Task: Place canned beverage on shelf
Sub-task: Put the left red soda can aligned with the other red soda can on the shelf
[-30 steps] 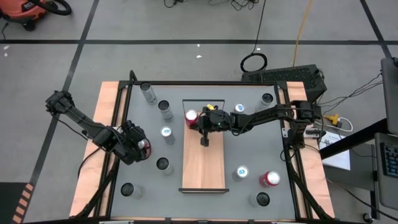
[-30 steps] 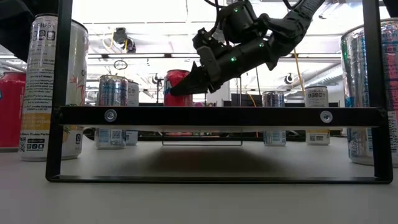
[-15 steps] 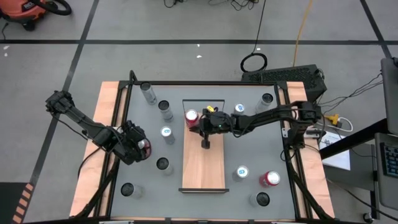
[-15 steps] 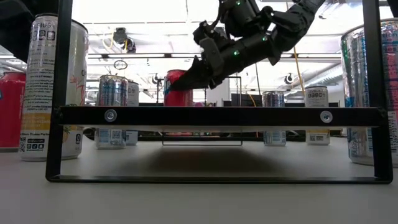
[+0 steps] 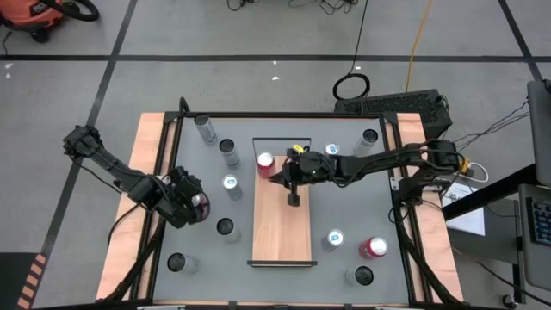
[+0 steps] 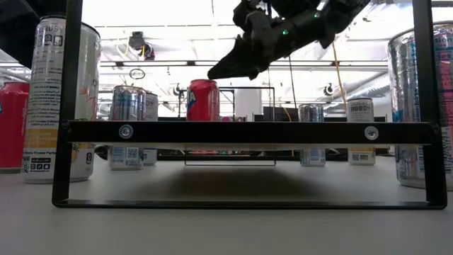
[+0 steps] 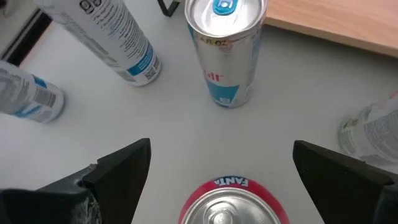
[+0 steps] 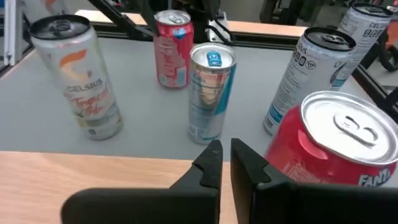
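Observation:
The shelf (image 5: 281, 220) is a long light-wood board in the middle of the table, with a wire rail (image 5: 281, 140) at its far end. A red Fanta can (image 5: 265, 161) stands upright on its base at the shelf's far left part; it also shows in the low view (image 6: 203, 100) and the right wrist view (image 8: 336, 146). My right gripper (image 6: 212, 73) hangs shut above and to the right of that can, clear of it. My left gripper (image 7: 221, 149) is open at the table's left, with a finger on either side of another red Fanta can (image 7: 227, 200) and apart from it.
Several cans stand on the grey table around the shelf: a Celsius can (image 8: 74, 87), a silver-blue can (image 7: 225, 50), tall slim cans (image 5: 205, 129), a red can at the near right (image 5: 373, 248). Black frame posts (image 6: 74, 99) border the table.
My right gripper has risen from beside the red can on the shelf and drawn back toward the table's right edge. The can stays upright where it was.

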Motion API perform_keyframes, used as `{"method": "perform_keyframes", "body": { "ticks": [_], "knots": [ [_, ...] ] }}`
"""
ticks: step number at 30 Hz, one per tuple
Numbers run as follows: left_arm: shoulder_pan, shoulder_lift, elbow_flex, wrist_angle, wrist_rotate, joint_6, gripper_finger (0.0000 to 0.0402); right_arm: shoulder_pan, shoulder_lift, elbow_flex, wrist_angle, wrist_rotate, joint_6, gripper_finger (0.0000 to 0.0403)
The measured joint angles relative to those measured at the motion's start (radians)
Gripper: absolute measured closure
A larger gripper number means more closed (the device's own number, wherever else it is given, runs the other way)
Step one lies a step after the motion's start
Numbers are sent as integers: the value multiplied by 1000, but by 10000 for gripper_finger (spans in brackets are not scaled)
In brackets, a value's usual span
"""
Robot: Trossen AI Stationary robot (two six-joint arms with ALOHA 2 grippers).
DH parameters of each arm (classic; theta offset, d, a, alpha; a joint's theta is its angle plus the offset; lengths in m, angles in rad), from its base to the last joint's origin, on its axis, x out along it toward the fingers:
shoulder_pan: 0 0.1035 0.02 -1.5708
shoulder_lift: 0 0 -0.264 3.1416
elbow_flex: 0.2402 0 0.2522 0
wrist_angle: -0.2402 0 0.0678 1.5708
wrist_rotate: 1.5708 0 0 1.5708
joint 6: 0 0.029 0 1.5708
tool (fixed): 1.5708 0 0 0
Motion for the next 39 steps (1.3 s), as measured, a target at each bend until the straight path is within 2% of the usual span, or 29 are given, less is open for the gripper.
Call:
{"method": "perform_keyframes", "body": {
  "ticks": [7,18,30,39],
  "knots": [
    [-16,0,0,0,65,-53,15,5,-51,0,-3,1,32,403],
    [-20,0,1,-16,119,-25,15,26,-40,0,-56,0,21,403],
    [-20,0,32,-118,159,-29,15,26,-41,0,-74,0,-50,403],
    [-20,0,-19,-100,237,-57,19,26,-40,0,-120,0,-94,403]
  ]
}}
